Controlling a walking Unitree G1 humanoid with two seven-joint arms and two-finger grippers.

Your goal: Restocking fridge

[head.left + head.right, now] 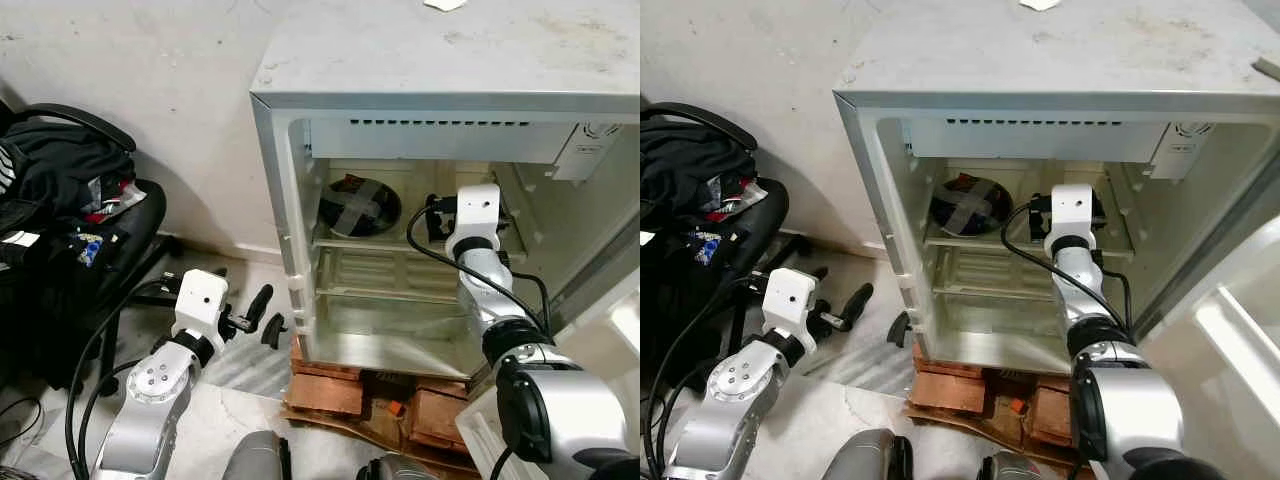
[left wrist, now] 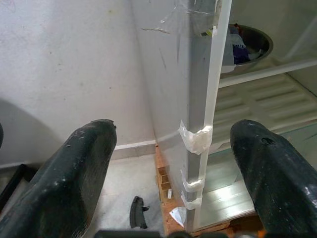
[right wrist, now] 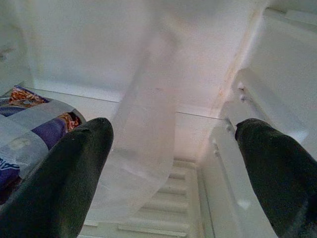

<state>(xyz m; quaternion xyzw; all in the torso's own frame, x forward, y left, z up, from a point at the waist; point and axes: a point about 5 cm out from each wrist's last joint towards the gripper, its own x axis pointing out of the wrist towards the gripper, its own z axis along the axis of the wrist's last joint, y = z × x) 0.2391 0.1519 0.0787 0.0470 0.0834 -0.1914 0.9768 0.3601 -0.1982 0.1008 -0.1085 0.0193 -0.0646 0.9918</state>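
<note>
— Bare concrete floor, grubby white wall, and one small fridge (image 1: 300, 200) propped on a stack of bricks (image 1: 330, 385) with its door swung open. How far along would you say the restocking is?

— Barely begun, I'd judge. Going from the left: an office chair (image 1: 120, 220) heaped with dark clothes (image 1: 60, 170), then the left gripper (image 1: 262, 310) hovering low just outside the fridge's left wall, fingers spread wide and carrying nothing.

— And inside?

— One steel bowl (image 1: 358, 205) on the upper shelf (image 1: 380, 243), left side, with what looks like wrapped snack packets in it. That's the only stocked item I can count. The lower shelf and the floor of the cabinet look bare.

— The right arm?

— Reaching into the upper shelf just right of the bowl. From its wrist camera the right gripper (image 3: 173, 168) is splayed wide, empty, with a clear plastic sheet (image 3: 143, 129) hanging ahead of it.

— So the tally?

— One fridge, one bowl, two shelves, two empty grippers. I'd say most of the stocking remains.
</note>
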